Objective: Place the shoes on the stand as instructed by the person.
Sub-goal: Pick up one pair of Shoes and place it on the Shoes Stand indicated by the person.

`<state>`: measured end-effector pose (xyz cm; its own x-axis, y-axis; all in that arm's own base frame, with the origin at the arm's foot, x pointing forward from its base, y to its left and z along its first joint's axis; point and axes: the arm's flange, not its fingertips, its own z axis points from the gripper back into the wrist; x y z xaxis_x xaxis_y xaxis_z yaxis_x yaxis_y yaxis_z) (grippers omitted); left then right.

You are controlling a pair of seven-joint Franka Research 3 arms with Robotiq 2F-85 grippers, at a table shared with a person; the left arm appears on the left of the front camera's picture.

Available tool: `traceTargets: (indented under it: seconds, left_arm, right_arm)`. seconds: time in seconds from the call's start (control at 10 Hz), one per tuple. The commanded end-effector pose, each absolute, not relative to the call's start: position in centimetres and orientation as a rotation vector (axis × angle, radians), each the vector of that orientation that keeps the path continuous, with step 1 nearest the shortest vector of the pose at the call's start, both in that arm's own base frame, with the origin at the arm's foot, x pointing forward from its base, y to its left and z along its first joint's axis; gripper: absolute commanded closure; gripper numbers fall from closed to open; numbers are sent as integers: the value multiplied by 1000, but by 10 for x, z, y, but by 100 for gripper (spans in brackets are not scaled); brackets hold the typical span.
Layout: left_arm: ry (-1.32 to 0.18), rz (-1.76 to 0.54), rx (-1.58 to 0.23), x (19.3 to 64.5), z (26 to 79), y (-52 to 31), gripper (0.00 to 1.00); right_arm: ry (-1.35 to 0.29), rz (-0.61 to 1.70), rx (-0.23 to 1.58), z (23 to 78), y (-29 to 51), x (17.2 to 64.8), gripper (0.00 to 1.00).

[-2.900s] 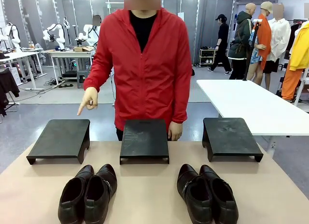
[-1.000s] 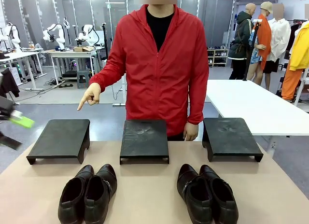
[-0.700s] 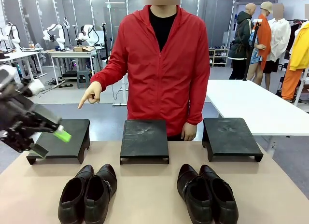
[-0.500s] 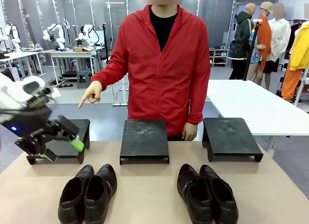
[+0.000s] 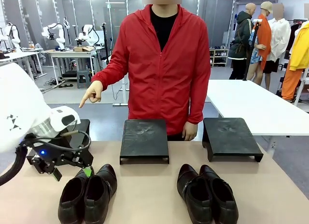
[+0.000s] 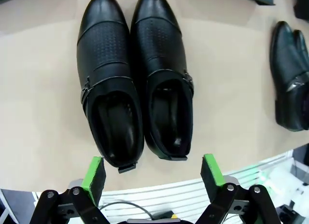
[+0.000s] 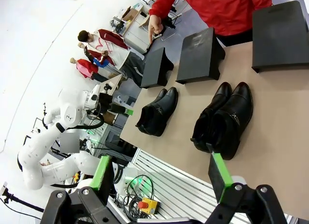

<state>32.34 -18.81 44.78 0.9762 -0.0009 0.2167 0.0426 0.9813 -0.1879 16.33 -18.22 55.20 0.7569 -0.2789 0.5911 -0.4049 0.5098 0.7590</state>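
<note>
Two pairs of black shoes lie near the table's front edge: a left pair and a right pair. My left gripper hangs open just above the toes of the left pair. In the left wrist view that pair lies between and beyond my open green-padded gripper. Behind the table, the person in a red jacket points a hand down towards the left stand, which my arm partly hides. My right gripper is open and holds nothing, back over the table's near edge, with both pairs ahead of it.
The middle stand and the right stand are bare. A white table stands behind on the right. Bare tabletop lies between the two pairs.
My left arm has swung in from the left and come down over the left pair of shoes. The person has stepped slightly right and still points at the left stand.
</note>
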Motion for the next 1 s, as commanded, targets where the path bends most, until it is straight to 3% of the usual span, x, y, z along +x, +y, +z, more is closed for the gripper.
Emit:
traceTargets:
  seconds: [0.0,0.9]
  left_arm:
    - [-236,26,-142,324,430,-191,0]
    - [-190,57,-92,352,350,-201,0]
  right_arm:
    - [-761,103,1059,553,-184,164,0]
    - [-761,103,1059,553,-184,164,0]
